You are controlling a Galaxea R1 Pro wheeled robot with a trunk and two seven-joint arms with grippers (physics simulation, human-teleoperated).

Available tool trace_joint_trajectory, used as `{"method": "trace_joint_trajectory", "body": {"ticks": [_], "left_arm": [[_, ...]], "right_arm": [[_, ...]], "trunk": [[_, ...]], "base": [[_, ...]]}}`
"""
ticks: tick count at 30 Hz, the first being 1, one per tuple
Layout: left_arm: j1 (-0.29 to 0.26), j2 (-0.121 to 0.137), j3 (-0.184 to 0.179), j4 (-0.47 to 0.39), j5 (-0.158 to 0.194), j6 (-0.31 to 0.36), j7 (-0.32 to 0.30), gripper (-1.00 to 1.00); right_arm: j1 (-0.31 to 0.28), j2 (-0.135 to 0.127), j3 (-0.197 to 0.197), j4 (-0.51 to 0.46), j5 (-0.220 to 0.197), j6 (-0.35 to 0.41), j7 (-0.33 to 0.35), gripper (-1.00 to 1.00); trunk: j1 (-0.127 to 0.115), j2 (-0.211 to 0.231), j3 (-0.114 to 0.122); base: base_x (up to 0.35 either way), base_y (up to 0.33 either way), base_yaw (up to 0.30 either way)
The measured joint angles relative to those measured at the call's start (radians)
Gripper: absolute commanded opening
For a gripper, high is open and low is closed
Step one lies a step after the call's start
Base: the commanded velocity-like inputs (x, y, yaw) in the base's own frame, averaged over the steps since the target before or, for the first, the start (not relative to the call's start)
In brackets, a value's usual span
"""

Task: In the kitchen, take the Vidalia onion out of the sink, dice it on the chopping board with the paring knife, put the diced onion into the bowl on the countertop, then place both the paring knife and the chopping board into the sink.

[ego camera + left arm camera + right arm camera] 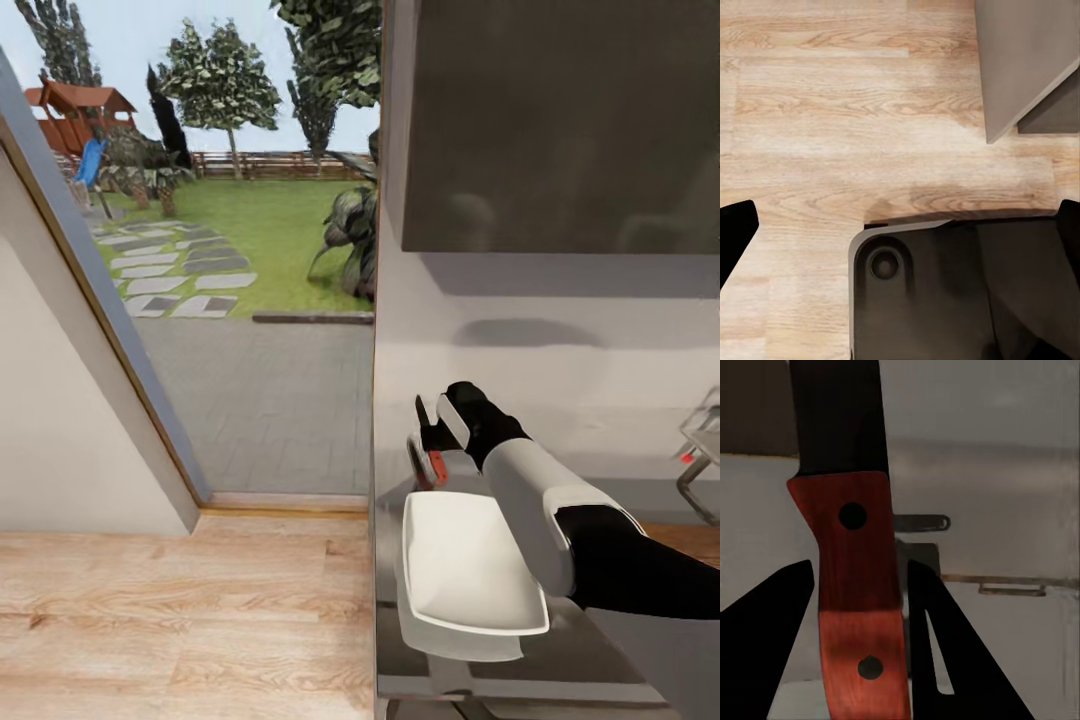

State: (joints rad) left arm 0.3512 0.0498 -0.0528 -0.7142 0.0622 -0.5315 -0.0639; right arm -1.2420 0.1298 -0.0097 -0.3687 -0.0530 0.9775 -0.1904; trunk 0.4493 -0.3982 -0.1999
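Note:
My right gripper (432, 442) is shut on the paring knife (436, 466), held just beyond the far rim of the white bowl (470, 570) on the grey countertop (600, 400). In the right wrist view the knife's red handle (859, 600) sits between the two dark fingers (765, 645), with the dark blade (840, 412) pointing away. The left gripper (900, 225) is open over the wooden floor with nothing in it. A chrome tap with a red knob (698, 452) marks the sink at the right edge. A brown strip (685, 540) behind my forearm may be the chopping board. The Vidalia onion is out of view.
A glass door or window (230, 250) on the left looks onto a garden. Wooden floor (180, 620) runs along the countertop's end. A dark wall cabinet (560, 120) hangs above the countertop. My dark base (945, 300) and a grey cabinet corner (1027, 60) lie below the left gripper.

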Motion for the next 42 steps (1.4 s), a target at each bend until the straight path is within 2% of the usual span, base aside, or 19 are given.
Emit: {"method": "trace_joint_trajectory", "body": {"ticks": [15, 20, 23, 29, 34, 42], "left_arm": [[0.000, 0.000, 0.000, 0.000, 0.000, 0.000, 0.000, 1.00], [-0.003, 0.000, 0.000, 0.000, 0.000, 0.000, 0.000, 1.00], [-0.004, 0.001, 0.000, 0.004, 0.001, 0.000, 0.001, 1.00], [-0.005, 0.000, 0.000, 0.012, 0.000, 0.000, 0.001, 1.00], [-0.005, 0.000, 0.000, 0.013, 0.000, 0.000, 0.001, 1.00], [-0.005, 0.000, 0.000, 0.014, 0.000, 0.000, 0.001, 1.00]], "right_arm": [[0.000, -0.015, 0.004, -0.129, 0.002, 0.006, -0.002, -1.00], [0.000, -0.035, 0.005, -0.173, 0.005, 0.008, -0.002, -1.00], [0.000, -0.058, 0.005, -0.269, 0.025, 0.008, -0.005, -1.00], [0.002, -0.089, 0.004, -0.356, 0.029, 0.005, -0.005, -1.00], [0.002, -0.100, 0.005, -0.372, 0.026, 0.004, -0.004, -1.00], [0.002, -0.104, 0.004, -0.376, 0.027, 0.005, -0.005, -1.00]], "trunk": [[0.000, 0.000, 0.024], [0.000, 0.000, 0.032], [0.000, 0.000, 0.036], [0.000, 0.000, 0.046], [0.000, 0.000, 0.054], [0.001, 0.000, 0.066]], "base": [[0.000, 0.000, 0.000], [0.000, 0.000, 0.000], [0.000, 0.000, 0.000], [-0.029, 0.000, 0.000], [-0.262, 0.000, 0.000], [-0.330, 0.000, 0.000]]}}
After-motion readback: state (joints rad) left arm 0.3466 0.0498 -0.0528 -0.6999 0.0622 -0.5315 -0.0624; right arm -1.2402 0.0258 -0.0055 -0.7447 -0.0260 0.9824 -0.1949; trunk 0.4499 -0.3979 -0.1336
